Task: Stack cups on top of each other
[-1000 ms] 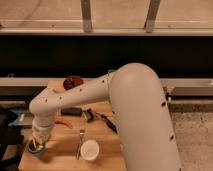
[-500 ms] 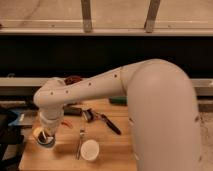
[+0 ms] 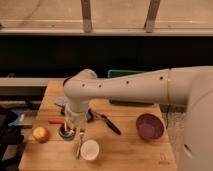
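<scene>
My gripper hangs at the left front of the wooden table, holding up a light blue cup that shows something dark inside. A white cup stands upright near the front edge, to the right of the blue cup. A round, shiny yellow-brown thing sits to the left of the blue cup; it is an onion.
A purple bowl stands at the right. A fork lies between the blue and white cups. A black-handled tool and an orange-red carrot lie mid-table. A green tray is behind my arm.
My gripper has moved right, from the far left front corner, carrying the blue cup. The yellow-brown thing now shows at the left. My arm has swung away, uncovering the purple bowl.
</scene>
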`<state>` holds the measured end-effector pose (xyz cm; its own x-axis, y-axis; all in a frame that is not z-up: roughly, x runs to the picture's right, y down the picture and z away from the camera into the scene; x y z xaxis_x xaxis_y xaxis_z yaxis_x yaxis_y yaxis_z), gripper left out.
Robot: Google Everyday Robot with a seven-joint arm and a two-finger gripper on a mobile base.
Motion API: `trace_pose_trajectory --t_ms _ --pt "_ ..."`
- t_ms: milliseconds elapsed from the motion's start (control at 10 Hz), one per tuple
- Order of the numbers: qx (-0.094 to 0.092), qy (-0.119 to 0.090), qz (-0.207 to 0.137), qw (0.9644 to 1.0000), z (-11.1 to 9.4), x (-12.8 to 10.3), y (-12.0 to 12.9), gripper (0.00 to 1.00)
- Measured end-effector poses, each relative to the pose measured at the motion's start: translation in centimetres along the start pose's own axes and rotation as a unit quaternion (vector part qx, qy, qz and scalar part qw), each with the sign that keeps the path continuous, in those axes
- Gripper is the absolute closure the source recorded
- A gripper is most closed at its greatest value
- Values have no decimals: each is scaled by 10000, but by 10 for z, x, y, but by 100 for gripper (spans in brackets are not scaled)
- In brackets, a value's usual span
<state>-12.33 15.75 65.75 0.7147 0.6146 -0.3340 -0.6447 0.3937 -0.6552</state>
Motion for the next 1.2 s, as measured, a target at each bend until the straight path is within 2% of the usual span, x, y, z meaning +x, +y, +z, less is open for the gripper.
trace_pose_trajectory --t_ms 100,200,300,500,600,700,800,1000,1200 --pt "84 -2 232 9997 -19 16 -12 100" --pt "142 22 368 9992 -30 25 -18 100" --pt "227 56 652 9976 -46 43 -27 100" --pt "295 135 1060 9938 -59 72 -38 100" --pt "284 159 1325 9906 -62 91 -45 100" --pt "226 165 1562 9873 -57 105 -49 100" --pt "175 178 1670 9856 -49 113 -49 100" --pt "88 200 1731 9847 -35 116 -41 100" --pt "29 203 1694 9853 -24 111 -33 100"
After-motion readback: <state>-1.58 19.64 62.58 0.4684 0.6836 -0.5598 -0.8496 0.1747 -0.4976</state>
